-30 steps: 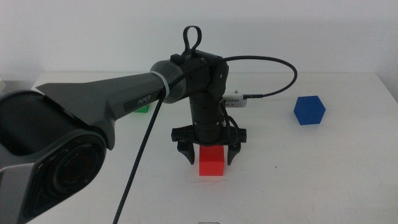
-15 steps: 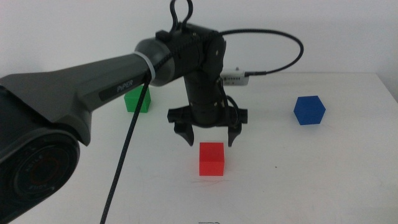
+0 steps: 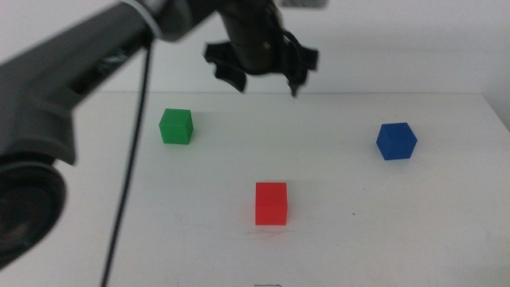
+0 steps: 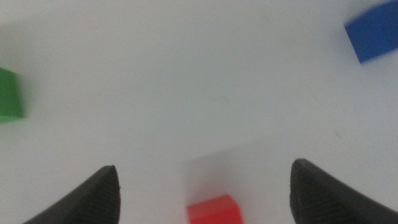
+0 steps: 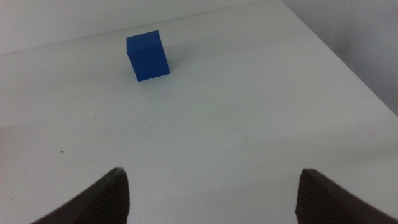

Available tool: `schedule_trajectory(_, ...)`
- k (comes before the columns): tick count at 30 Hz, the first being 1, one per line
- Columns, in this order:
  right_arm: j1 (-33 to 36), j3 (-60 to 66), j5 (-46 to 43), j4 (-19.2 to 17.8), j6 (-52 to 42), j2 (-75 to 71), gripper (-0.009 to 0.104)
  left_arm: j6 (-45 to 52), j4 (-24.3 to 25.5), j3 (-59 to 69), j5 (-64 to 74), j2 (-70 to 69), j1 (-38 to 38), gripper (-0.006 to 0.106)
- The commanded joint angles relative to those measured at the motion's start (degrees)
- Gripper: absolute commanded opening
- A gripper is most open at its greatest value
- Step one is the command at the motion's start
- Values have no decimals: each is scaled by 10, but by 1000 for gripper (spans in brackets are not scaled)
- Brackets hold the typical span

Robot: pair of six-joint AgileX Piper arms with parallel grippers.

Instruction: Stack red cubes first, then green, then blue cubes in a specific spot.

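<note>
The red cube [image 3: 271,203] stands alone on the white table near the front middle, on a faint grey scuff line [image 3: 267,233]; it also shows low in the left wrist view [image 4: 213,210]. The green cube [image 3: 176,127] sits at the left [image 4: 10,93], the blue cube [image 3: 397,141] at the right [image 4: 374,31] [image 5: 147,55]. My left gripper [image 3: 264,80] hangs open and empty high above the table, well behind the red cube. My right gripper [image 5: 211,193] is open and empty over bare table, short of the blue cube; it is out of the middle view.
The left arm [image 3: 88,72] reaches in from the left with a black cable [image 3: 131,167] hanging down. The table's right edge [image 5: 336,56] runs well clear of the blue cube. A tiny dark dot [image 3: 351,213] marks the table right of the red cube.
The left gripper, which stood open around the red cube a second ago, has risen high and back, leaving the cube on the table. The green cube is now uncovered.
</note>
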Motion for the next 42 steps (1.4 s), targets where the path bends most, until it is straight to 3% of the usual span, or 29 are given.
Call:
schedule_trajectory(1, -3, -8, -46, -9, -8, -11, 70, 3, 8, -19, 45, -47, 20, 94)
schedule_trajectory(14, -3, -8, -46, -9, -8, -11, 70, 69, 7, -19, 45, -35, 179, 94)
schedule_trajectory(19, -3, -8, -46, -9, -8, -11, 70, 102, -19, -20, 37, -2, 223, 94)
schedule_trajectory(42, -3, -8, -46, -9, -8, -11, 70, 117, -36, -20, -114, 135, 229, 94)
